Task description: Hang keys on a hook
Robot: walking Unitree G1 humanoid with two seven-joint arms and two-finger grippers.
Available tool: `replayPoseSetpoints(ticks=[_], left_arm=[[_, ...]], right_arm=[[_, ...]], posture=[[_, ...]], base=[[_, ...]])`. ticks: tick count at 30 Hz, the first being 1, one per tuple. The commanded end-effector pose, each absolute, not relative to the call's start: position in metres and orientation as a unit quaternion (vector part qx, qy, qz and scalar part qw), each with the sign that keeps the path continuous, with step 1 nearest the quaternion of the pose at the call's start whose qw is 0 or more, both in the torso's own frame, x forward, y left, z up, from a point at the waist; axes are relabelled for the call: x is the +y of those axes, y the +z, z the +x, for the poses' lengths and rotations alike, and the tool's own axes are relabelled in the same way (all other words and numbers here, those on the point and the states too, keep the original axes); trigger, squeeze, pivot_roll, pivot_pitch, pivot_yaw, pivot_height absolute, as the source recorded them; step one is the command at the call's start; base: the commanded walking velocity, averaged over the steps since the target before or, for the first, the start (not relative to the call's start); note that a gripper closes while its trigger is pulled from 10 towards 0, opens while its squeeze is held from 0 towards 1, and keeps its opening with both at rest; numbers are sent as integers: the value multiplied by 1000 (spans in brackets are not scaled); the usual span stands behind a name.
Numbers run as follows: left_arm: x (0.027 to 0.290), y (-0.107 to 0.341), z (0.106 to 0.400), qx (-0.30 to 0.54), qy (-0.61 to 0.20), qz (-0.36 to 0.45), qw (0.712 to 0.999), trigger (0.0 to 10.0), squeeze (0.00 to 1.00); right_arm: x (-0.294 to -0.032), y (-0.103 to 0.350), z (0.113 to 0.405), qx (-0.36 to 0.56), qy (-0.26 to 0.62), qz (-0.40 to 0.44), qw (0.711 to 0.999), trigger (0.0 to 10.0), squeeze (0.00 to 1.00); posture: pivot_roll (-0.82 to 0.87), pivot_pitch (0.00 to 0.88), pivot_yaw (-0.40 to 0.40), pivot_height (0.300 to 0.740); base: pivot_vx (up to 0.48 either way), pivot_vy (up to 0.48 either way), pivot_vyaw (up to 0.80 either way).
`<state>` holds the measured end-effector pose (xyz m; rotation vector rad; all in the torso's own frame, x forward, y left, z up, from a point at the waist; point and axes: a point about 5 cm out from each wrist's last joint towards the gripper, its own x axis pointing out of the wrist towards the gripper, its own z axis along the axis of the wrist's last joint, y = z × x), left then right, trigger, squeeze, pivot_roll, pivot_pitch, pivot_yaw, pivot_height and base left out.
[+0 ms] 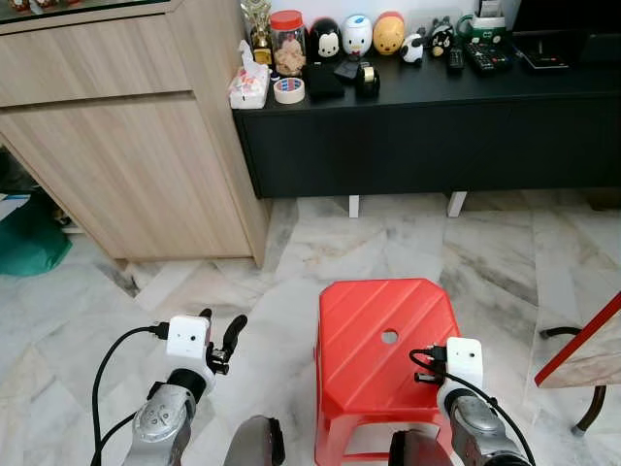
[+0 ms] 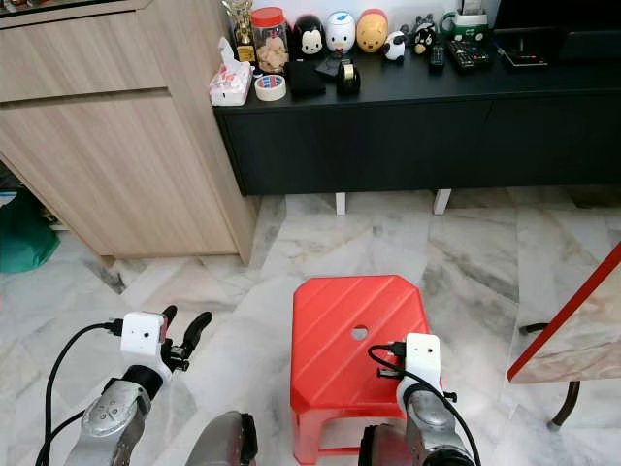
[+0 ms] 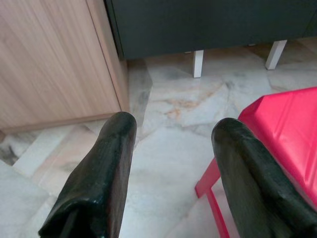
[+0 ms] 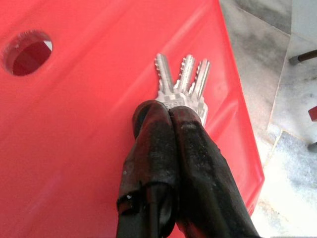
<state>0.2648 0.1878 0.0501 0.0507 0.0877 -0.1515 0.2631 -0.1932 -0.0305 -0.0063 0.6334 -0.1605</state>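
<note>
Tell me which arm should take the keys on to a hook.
Right. The right gripper is shut on the keys, above the red stool. The left gripper is open, holding nothing, over the floor.

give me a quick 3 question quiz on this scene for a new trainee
1. True or false: the right gripper is shut on the keys.
2. The left gripper is: A) shut on a roll of tape B) open, holding nothing, over the floor beside the stool C) resting on the black cabinet.
3. Fill in: the keys are held above the red ____, which has a round hole in its top.

Key
1. True: the two black fingers pinch the heads of the bunch, blades sticking out.
2. B: its fingers stand apart, with the marble floor showing between them.
3. stool.
</note>
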Motion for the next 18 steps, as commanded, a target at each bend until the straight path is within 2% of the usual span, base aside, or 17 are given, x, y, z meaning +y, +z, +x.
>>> replayPoseSetpoints(ticks=[1,16,17,18], left_arm=[[193,47,264,52,-72,42,995,10000,0],[189,47,275,46,-66,37,996,10000,0],[189,47,275,46,-65,37,996,10000,0],[189,46,275,46,-64,37,996,10000,0]], right_arm=[[-190,-31,263,315,-81,4,946,0,0],[-180,-9,288,250,-57,14,966,0,0],[-180,-10,287,256,-56,11,965,9922,0],[-180,-11,286,260,-56,9,964,10000,0]], posture=[[93,71,67,628],[65,23,49,628],[64,19,43,628],[64,19,43,628]], base=[[0,0,0],[0,0,0],[0,0,0],[0,0,0]])
